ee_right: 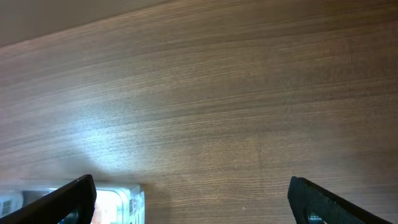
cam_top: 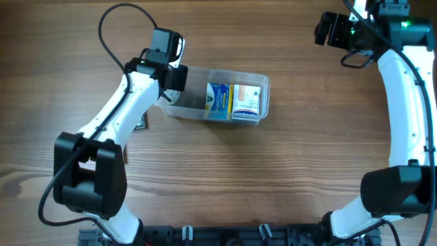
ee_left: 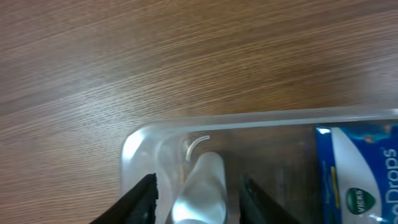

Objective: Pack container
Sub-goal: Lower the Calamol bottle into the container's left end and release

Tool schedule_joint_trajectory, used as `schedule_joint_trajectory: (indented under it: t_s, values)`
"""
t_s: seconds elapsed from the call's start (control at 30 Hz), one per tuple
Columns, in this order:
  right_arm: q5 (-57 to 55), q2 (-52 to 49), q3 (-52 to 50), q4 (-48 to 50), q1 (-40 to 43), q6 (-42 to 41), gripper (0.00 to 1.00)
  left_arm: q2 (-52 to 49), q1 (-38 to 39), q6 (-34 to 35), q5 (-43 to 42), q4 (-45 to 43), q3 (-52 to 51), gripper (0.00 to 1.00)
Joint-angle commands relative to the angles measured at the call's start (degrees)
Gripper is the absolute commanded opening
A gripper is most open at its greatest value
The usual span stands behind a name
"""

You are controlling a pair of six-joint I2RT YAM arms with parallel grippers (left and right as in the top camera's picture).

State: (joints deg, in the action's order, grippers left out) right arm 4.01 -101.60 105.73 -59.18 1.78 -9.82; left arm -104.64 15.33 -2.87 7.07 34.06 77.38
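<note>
Your container sits on the table, left of centre and toward the far edge, with its long side running left to right. Two boxes stand side by side in its right half: a blue-and-yellow box and, touching it on the right, a white-and-orange box.

Your left gripper is over the left end of the container. In the left wrist view its fingers are spread, and a white rounded object lies between them inside the container's rounded corner. A narrow gap shows on each side of it, so the gripper is not clamped on it. I cannot tell what this object is. The blue box, marked Vicks, is further along the same wall.

Your right gripper is at the far right corner of the table, well apart from the container. Its fingers are spread wide with only bare wood between them. One end of the container shows at the lower left of that view.

A small dark item lies on the table, partly hidden by the left arm. It is too hidden to identify.
</note>
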Motion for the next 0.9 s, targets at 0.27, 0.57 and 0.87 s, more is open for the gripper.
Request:
schedule_joint_trajectory:
  t_s: [0.27,0.57,0.87]
  values:
    - [-0.1,0.1,0.4,0.0,0.0,-0.7,1.0,2.5,-0.6,-1.0,0.3,-0.4,0.5,0.72]
    - [-0.1,0.1,0.4,0.0,0.0,-0.7,1.0,14.1,-0.6,-0.3,0.4,-0.4,0.5,0.81]
    - [-0.1,0.1,0.4,0.0,0.0,-0.7,1.0,17.9,-10.8,27.5,7.3,11.5,0.5,0.17]
